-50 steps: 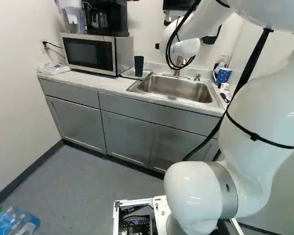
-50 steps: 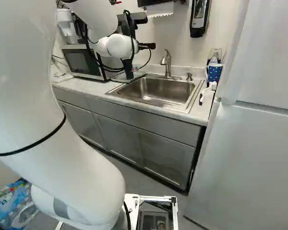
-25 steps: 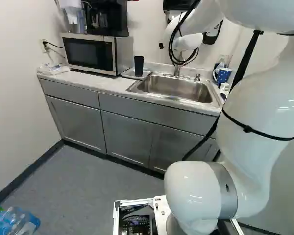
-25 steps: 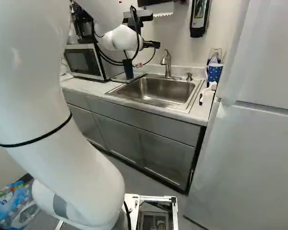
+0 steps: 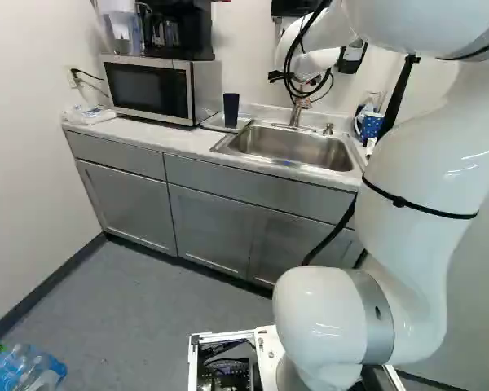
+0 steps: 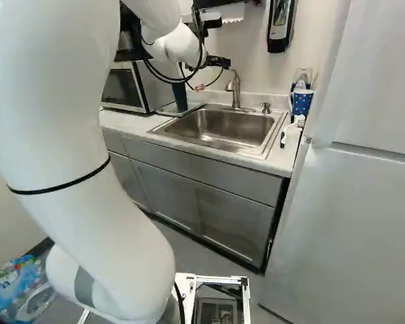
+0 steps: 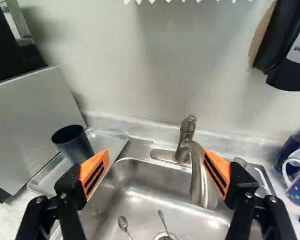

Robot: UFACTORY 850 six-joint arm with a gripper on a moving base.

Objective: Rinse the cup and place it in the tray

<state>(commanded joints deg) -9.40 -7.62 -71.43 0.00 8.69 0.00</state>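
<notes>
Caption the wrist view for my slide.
The open gripper hangs over the sink, with the faucet ahead and the dark cup upright in the tray.

1 legible brand label (image 7: 299, 48) on front of wall-mtd soap dispenser (image 7: 282, 64).

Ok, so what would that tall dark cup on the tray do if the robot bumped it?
The dark cup might tip over, since it stands tall and narrow on the tray. Once down, it could roll, because its sides look round. It's probably stiff, as its rim keeps a neat round shape.
</notes>
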